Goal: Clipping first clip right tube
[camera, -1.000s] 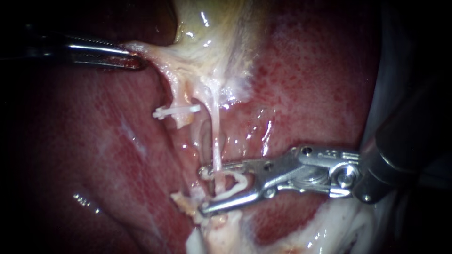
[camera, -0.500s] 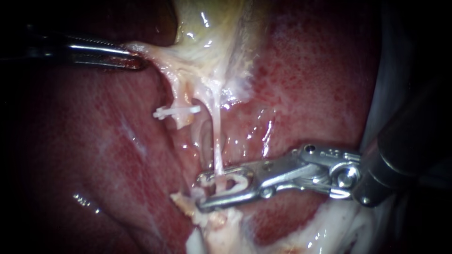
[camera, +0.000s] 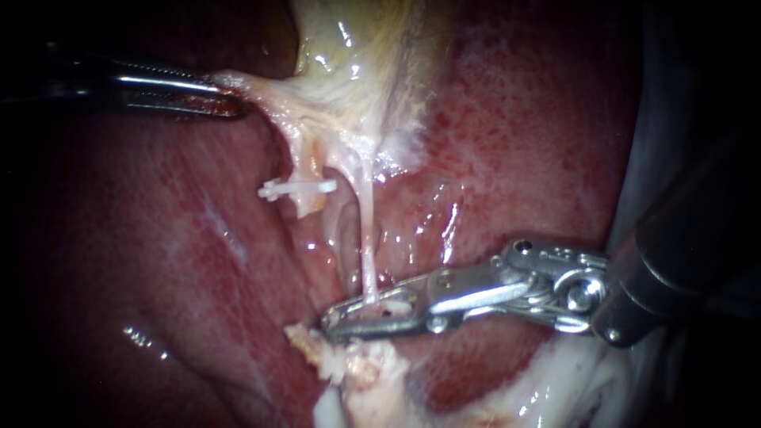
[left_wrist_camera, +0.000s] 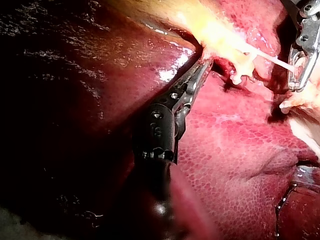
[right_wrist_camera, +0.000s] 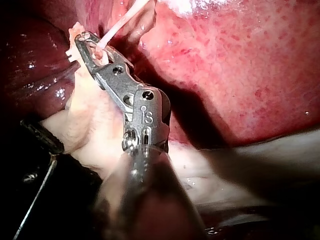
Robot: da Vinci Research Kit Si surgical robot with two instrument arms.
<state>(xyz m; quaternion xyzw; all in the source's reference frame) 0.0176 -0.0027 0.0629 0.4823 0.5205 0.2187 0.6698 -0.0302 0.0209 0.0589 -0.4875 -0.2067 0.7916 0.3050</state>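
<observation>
Endoscope view shows right instrument end effector clamped on right tube, left instrument gripping gallbladder.

Lower end of the right tube hidden where the jaws of the right instrument clamp it; that instrument's shaft cut off at the edge. Shaft of the left instrument lost in darkness, jaw tips buried in the gallbladder, itself cut off above.

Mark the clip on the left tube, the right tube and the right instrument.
clip (camera: 297,188), endoscope view, middle of its white bar.
right tube (camera: 367,238), endoscope view, mid-length of the strand.
right instrument (camera: 333,323), endoscope view, its tip.
</observation>
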